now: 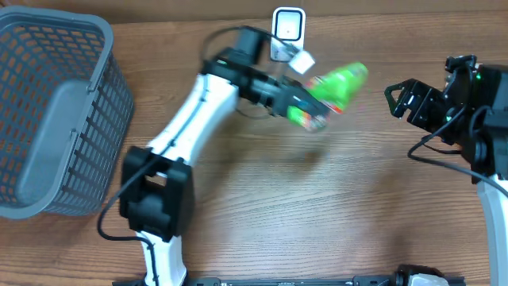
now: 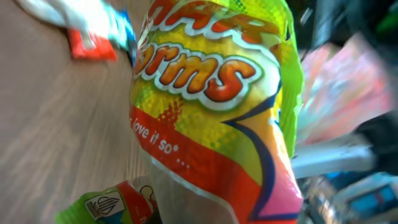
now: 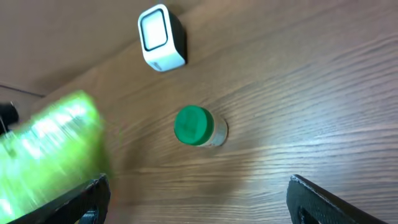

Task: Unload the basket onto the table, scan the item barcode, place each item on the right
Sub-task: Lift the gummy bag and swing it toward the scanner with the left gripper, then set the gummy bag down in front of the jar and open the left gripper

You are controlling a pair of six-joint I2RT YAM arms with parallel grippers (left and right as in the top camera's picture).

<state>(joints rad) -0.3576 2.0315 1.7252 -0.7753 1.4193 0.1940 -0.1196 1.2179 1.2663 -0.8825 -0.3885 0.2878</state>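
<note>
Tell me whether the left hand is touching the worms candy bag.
Touching. The overhead view shows the left hand shut on one end of the worms candy bag; the rest of the bag sticks out beyond it.

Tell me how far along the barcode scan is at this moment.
Done: the left hand is shut on the green candy bag, holding it above the table beside the white scanner. In hand: the bag is motion-blurred, so it seems to be moving at the scanner. Left: showing the barcode, which no view reveals. The right hand hangs open and empty; a green-capped bottle stands untouched.
</note>
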